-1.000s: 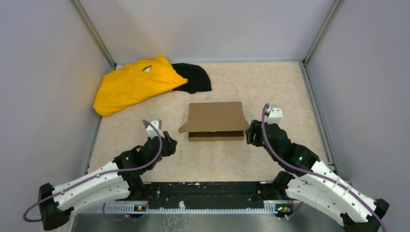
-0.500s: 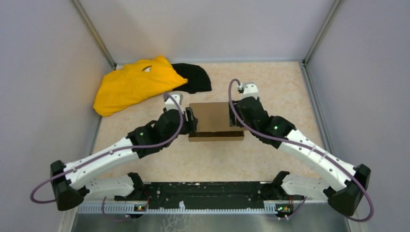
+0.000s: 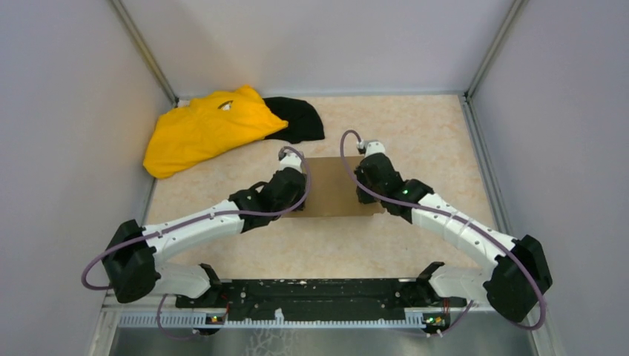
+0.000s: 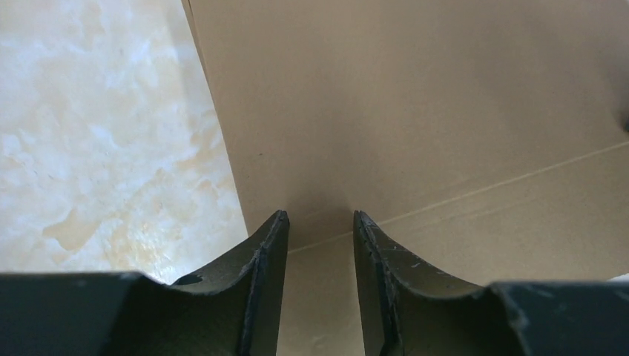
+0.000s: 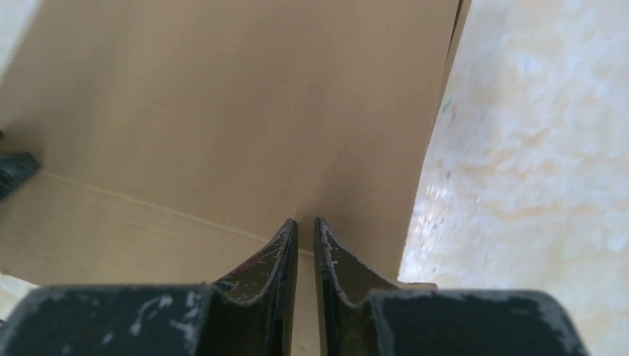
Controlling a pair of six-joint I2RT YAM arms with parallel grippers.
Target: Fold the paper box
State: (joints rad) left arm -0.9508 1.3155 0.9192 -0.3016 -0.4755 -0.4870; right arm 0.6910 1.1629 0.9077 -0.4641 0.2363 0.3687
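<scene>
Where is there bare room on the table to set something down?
Free: the far right corner beyond the box; the near strip between box and arm bases. Crowded: far left, covered by the yellow cloth and black cloth, and the middle, where the left gripper and right gripper sit at the box.

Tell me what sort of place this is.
Most likely a lab test cell: plain grey panel walls enclose a marble-pattern tabletop, a left arm and right arm are bolted at its near edge, and the props are a paper box, yellow cloth and black cloth.
</scene>
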